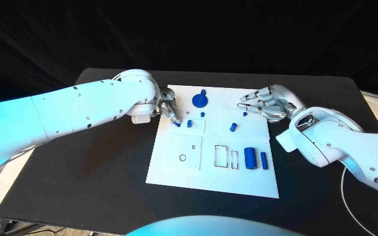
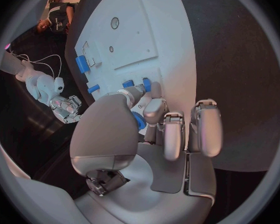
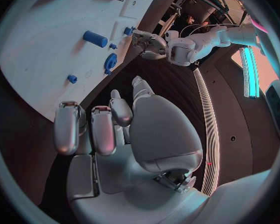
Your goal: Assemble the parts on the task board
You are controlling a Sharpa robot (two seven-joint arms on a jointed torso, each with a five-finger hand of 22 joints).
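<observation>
The white task board [image 1: 177, 176] [image 2: 152, 30] [image 3: 47, 40] lies mid-table. My left hand [image 1: 165, 107] [image 2: 146, 134] [image 3: 149, 42] hangs over its far left corner, thumb and one fingertip right at two small blue pegs [image 1: 178, 122] [image 2: 127, 83]. One is pinched. A blue gear [image 1: 200, 100] [image 3: 110, 62] stands just right of that hand. A short blue part [image 1: 234, 127] [image 3: 94, 38] sits mid-board. A blue cylinder [image 1: 249, 158] [image 2: 82, 63] and a blue bar [image 1: 264, 160] lie near right. My right hand [image 1: 264, 105] [image 3: 115, 129] [image 2: 62, 107] hovers at the far right edge, fingers curled on nothing.
The board carries a raised square plate with two holes [image 1: 185, 151] and two narrow rectangular slots [image 1: 222, 155] beside the cylinder. Black table [image 1: 102, 165] surrounds the board on all sides, with wide room at the left and front.
</observation>
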